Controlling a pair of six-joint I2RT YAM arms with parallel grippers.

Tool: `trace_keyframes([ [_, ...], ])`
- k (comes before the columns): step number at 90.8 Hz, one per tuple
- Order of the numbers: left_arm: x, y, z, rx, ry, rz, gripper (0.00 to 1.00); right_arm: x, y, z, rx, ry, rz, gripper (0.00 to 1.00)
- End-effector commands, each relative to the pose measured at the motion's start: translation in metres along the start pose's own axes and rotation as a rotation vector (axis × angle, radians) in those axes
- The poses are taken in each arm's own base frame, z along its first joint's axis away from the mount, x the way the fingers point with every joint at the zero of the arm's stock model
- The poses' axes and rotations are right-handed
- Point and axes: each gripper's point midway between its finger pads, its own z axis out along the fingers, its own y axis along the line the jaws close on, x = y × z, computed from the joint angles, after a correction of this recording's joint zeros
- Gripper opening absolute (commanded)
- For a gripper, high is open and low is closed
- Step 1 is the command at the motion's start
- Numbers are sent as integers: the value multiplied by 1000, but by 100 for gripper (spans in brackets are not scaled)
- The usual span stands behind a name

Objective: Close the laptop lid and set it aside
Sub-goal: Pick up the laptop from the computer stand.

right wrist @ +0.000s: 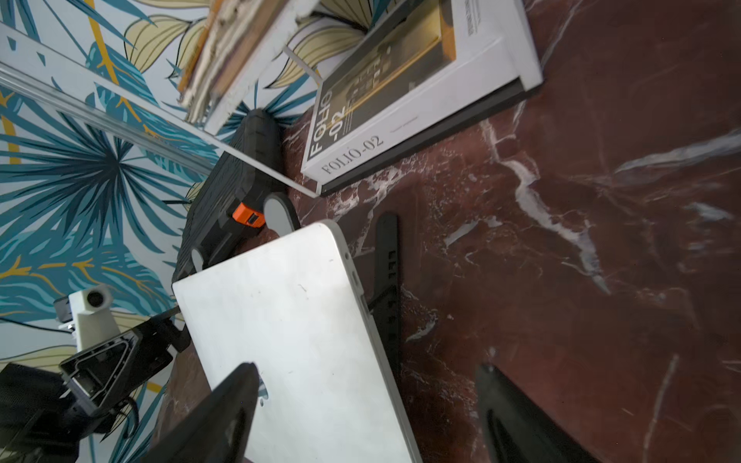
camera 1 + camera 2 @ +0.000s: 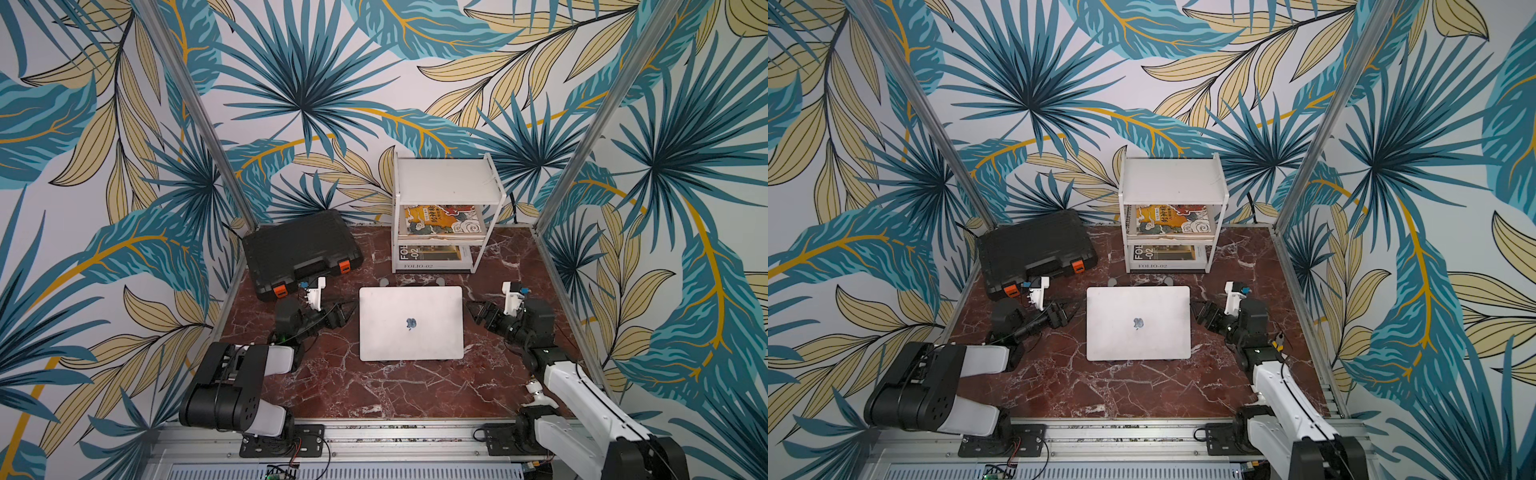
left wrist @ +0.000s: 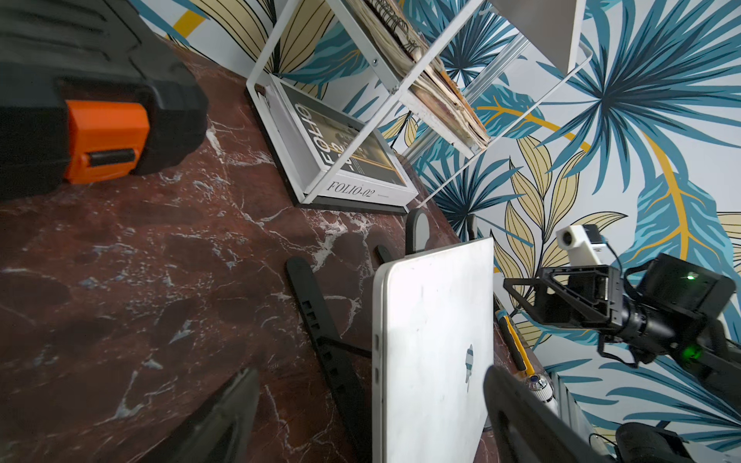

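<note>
Already the closing half is looking finished: the laptop lid (image 2: 411,320) is lying flat on its base, plain silver outside and small logo facing up, and no keys or screen are showing in both top views. The laptop (image 2: 1138,322) is sitting in the middle of the bench (image 2: 1142,390), raised on a black stand (image 3: 320,332), in front of the white shelf rack (image 2: 444,183) and off to one side of the black case (image 2: 299,249).

The setting-aside half is, by my reading, not yet begun, since the laptop is occupying the centre on its stand. The left fingers (image 3: 228,417) are standing wide apart just beside the laptop's left edge, holding nothing. The right fingers (image 1: 228,405) are likewise spread wide just beside the right edge, empty too. In the right wrist view one finger is showing over the lid and the other over the bench, and in the left one the laptop's edge is showing between the fingers, so each edge seems to be lining up with a gap. Whether any finger is touching the metal I cannot tell. What is remaining looks like a two-sided grasp, a lift off the stand and a move to a free part of the bench.
</note>
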Motion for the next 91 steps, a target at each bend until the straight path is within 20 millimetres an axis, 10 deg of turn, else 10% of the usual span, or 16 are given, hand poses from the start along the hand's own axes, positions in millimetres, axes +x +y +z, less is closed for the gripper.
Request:
trace_keyframes([
  [1,2,-2,0,48,-11,5,91,-9,20,13,-197,-55,-23,88],
  [29,19,4,4,107,-14,-40,88,-26,14,48,-443,-66,46,76],
  [91,32,-4,22,105,5,-38,87,-17,26,34,-464,-74,-35,77],
])
